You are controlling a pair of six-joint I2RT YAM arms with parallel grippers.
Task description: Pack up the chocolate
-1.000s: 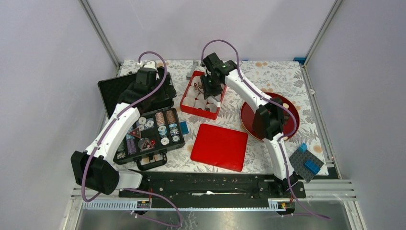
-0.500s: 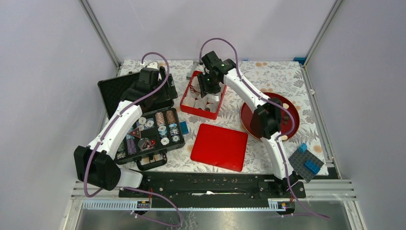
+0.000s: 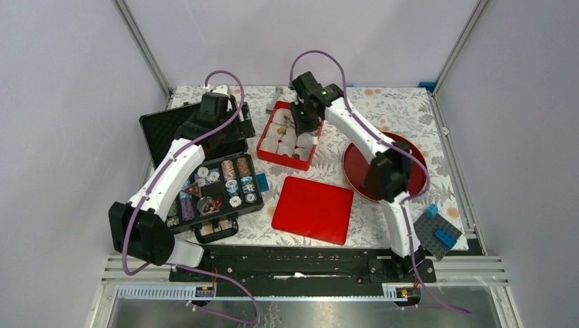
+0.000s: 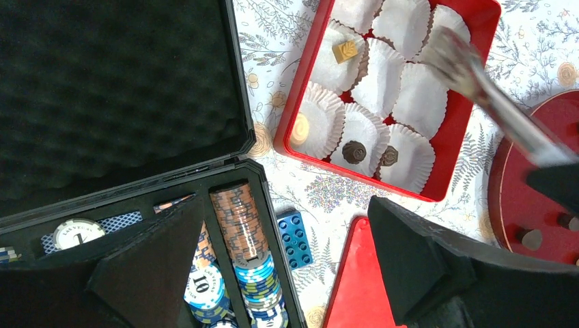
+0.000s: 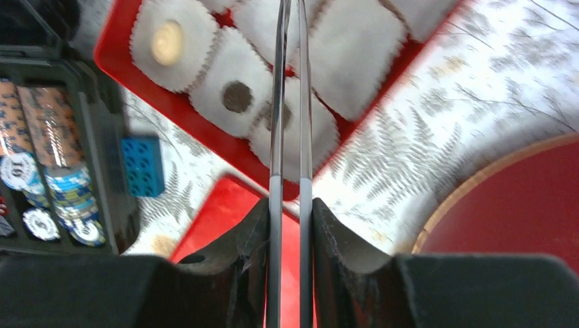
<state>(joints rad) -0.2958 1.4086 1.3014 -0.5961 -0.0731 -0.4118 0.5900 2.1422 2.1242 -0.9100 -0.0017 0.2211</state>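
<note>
The right claw [image 5: 290, 212] is clamped on metal tweezers [image 4: 478, 89], blades nearly pinched, over the red tray [image 4: 454, 147]. The left claw [image 4: 285, 205] is spread wide, nothing held. Some chocolate [image 4: 354, 151] is seated in the tray's paper cups [image 4: 372, 85].

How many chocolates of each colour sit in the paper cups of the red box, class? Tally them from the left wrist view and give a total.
Pale tan chocolate: 2, a square piece and a round piece
Brown chocolate: 2, a dark piece and a neighbouring piece
Total: 4 in view; the tongs hide part of one paper cup.
</note>
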